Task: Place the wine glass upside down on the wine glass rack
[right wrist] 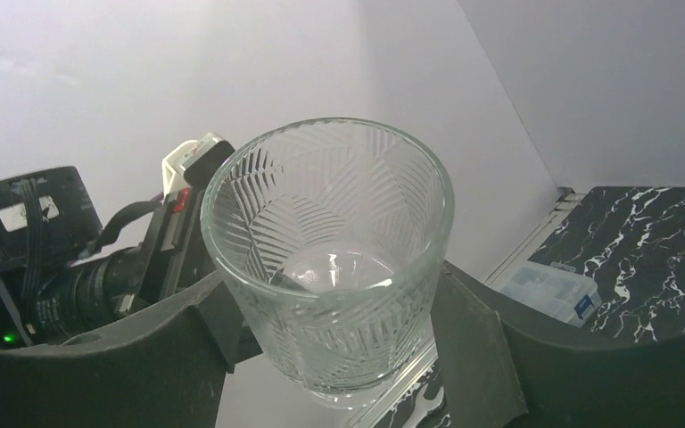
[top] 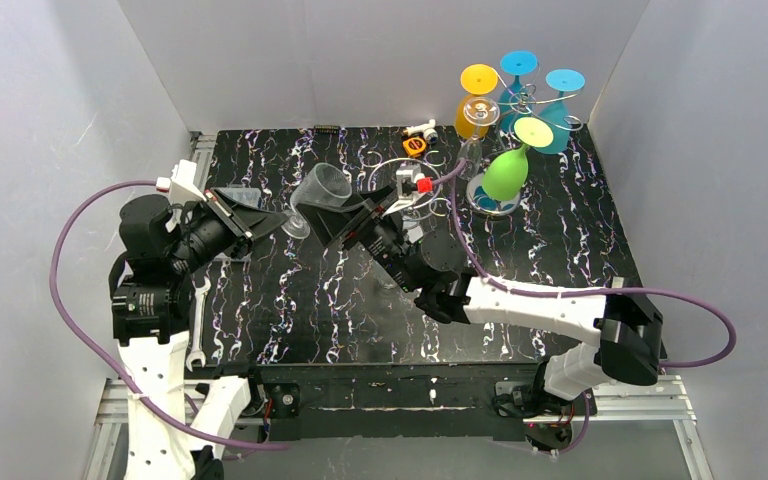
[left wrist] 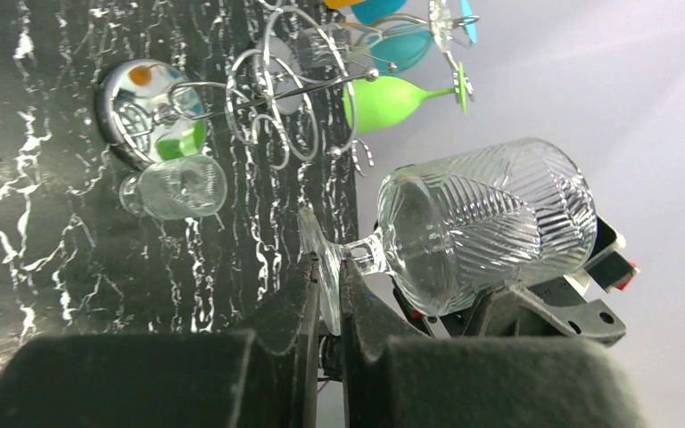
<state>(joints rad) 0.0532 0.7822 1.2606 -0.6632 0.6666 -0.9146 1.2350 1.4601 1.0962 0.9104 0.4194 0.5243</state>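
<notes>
1. The left hand [left wrist: 328,283] is clamped shut on the foot of the wine glass [left wrist: 482,223], its stem pointing right.
2. The glass lies sideways above the surface, between both hands.
3. The right hand [right wrist: 330,308] grips the bowl, fingers spread wide against both sides.
4. The rack [top: 480,197] stands farther right; which hook is free is hard to make out.

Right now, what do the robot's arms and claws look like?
The left arm and right arm have white shells, chunky black joints and a looping purple cable each. The left claw and right claw are black, wedge-shaped and two-fingered. A white block with a red bit tops each wrist.
</notes>
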